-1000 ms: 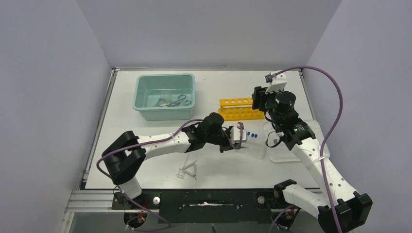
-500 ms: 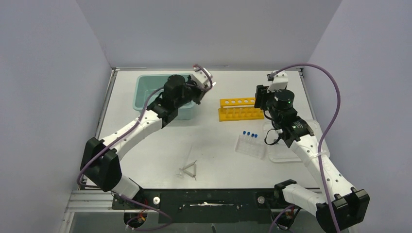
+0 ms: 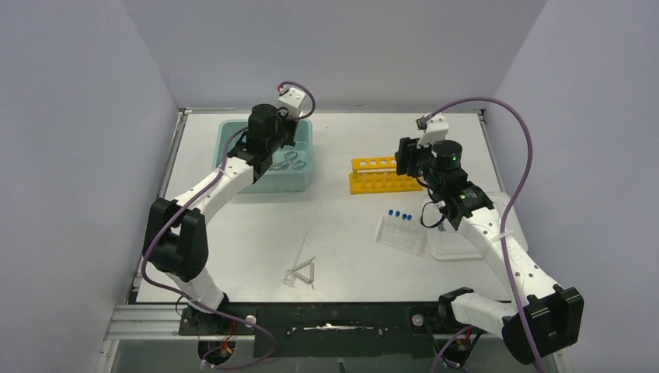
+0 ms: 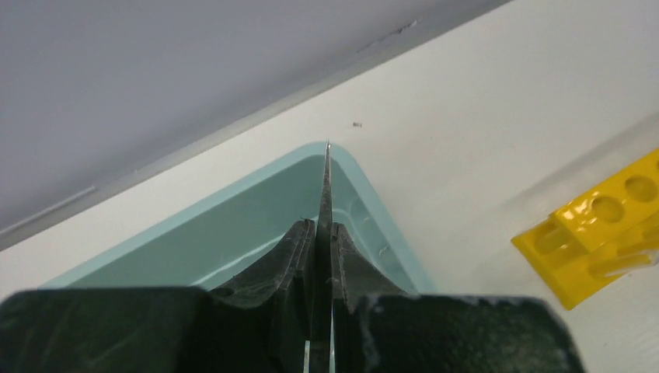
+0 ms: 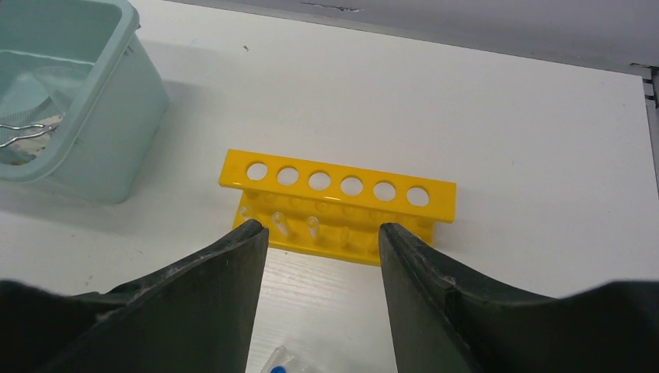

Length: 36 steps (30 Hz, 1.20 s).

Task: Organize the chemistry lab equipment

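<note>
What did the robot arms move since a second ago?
The left gripper, shut on the thin metal tweezers, swung from by the bag of blue-capped tubes away and leftward to over the teal tub. The right gripper, open, edged slightly left. The yellow rack, the bag and the droppers stayed put.

Teal tub (image 3: 289, 183), yel. rack (image 3: 378, 176), blue-cap tubes (image 3: 399, 215), wht table (image 3: 342, 249), grey walls (image 3: 78, 155)

We see both the left arm (image 3: 207, 191) and the right arm (image 3: 497, 245) built of white tubular links joined by bulky black joint housings. A purple cable (image 3: 470, 99) loops off each wrist, beside a white camera block (image 3: 292, 99). The right gripper (image 5: 322, 233) has matte black fingers (image 5: 202, 299) tapering to blunt tips.
</note>
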### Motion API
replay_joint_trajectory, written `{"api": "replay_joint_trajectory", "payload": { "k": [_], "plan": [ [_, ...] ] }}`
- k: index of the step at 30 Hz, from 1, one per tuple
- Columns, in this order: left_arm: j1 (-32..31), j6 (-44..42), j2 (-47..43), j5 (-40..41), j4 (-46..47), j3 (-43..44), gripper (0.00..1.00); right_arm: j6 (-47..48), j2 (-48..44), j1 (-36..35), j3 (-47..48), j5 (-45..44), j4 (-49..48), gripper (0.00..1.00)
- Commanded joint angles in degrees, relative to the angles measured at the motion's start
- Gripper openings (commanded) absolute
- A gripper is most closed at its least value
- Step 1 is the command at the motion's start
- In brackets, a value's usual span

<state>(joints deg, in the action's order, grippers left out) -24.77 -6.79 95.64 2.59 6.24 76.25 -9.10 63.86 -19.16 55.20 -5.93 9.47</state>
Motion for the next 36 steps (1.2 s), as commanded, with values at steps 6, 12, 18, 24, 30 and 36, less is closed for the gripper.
{"api": "replay_joint_trajectory", "payload": {
  "k": [6, 12, 18, 24, 30, 36],
  "plan": [
    [7.27, -2.49, 4.44, -14.54, 7.73, -5.55, 0.00, 0.32, 0.25, 0.20, -0.21, 1.31, -2.61, 0.56],
    [7.75, -2.96, 9.85, -17.07, 8.09, -5.23, 0.00, 0.48, 0.74, 0.24, 0.11, 1.37, -2.20, 0.56],
    [7.81, -4.27, 13.73, -16.56, 5.71, -3.91, 0.00, 0.75, 0.73, 0.36, 0.08, 0.61, -1.55, 0.56],
    [8.07, -5.37, 15.96, -17.49, 2.91, -2.14, 0.00, 0.79, 0.84, 0.44, 0.26, 0.53, -1.41, 0.57],
    [8.01, -5.92, 17.67, -17.77, -1.36, 0.42, 0.02, 0.91, 0.93, 0.47, 0.26, 0.40, -1.20, 0.57],
    [7.99, -4.56, 16.31, -16.39, 1.30, -1.35, 0.23, 0.77, 0.77, 0.41, 0.43, 0.74, -1.12, 0.57]
  ]
}}
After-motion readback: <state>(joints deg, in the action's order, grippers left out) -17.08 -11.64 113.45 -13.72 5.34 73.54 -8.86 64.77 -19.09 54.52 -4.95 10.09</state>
